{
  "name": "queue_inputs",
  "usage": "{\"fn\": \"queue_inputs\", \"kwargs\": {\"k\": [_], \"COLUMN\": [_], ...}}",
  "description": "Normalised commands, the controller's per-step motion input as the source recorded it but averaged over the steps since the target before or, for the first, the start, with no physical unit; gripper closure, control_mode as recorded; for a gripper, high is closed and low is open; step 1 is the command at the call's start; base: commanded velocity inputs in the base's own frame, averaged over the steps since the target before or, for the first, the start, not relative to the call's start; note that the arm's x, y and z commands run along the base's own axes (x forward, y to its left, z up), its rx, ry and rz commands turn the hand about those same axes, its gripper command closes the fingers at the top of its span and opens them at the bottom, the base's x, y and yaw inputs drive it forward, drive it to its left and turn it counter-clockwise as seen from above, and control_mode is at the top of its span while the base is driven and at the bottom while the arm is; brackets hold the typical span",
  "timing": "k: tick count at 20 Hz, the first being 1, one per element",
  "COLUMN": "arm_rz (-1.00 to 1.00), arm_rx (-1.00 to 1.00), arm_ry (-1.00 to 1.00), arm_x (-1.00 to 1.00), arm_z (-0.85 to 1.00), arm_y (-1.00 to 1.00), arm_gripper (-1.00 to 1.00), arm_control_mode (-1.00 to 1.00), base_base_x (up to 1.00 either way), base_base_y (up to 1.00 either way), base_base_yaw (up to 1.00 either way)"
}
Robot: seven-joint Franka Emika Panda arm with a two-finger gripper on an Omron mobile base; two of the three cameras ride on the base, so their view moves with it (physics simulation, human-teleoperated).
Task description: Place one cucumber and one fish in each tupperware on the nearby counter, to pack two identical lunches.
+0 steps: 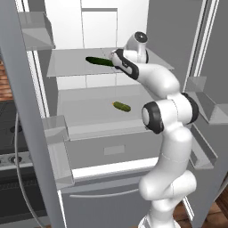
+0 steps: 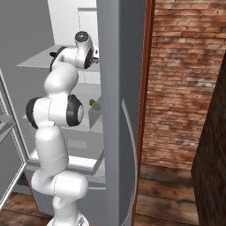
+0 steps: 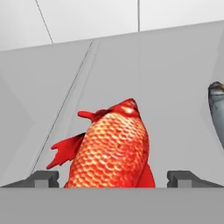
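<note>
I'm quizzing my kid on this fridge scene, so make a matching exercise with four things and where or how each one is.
Things:
1. red fish
2. long cucumber
3. short cucumber
4. tool

Places or states:
A. lower fridge shelf
B. open
C. between the tool's fingertips, in the hand view
D. upper fridge shelf, beside the robot's hand

Pairs: 1-C, 2-D, 3-A, 4-B

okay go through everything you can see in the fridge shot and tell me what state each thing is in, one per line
fridge door: open.
gripper: open, a fingertip each side of the red fish, not closed on it.
red fish: lying on the shelf, not gripped.
grey fish: on the same shelf, apart from the red one, untouched.
long cucumber: lying on the upper shelf.
short cucumber: lying on the lower shelf.
</note>
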Motion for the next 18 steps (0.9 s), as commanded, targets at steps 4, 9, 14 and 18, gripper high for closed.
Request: {"fn": "queue_inputs", "kwargs": {"k": [4, 9, 14, 18], "arm_rz": [0.00, 0.00, 0.00, 0.00], "arm_rx": [-0.01, -0.02, -0.01, 0.00], "arm_ry": [0.00, 0.00, 0.00, 0.00], "arm_x": [0.04, 0.02, 0.00, 0.00], "arm_z": [-0.29, -0.25, -0.12, 0.00], "arm_y": [0.00, 0.00, 0.00, 0.00], "arm_gripper": [-1.00, 1.00, 1.00, 1.00], "arm_control_mode": [-1.00, -1.00, -1.00, -1.00], "base_base_x": [0.00, 0.00, 0.00, 0.00], "base_base_y": [0.00, 0.00, 0.00, 0.00], "base_base_yaw": [0.00, 0.00, 0.00, 0.00]}}
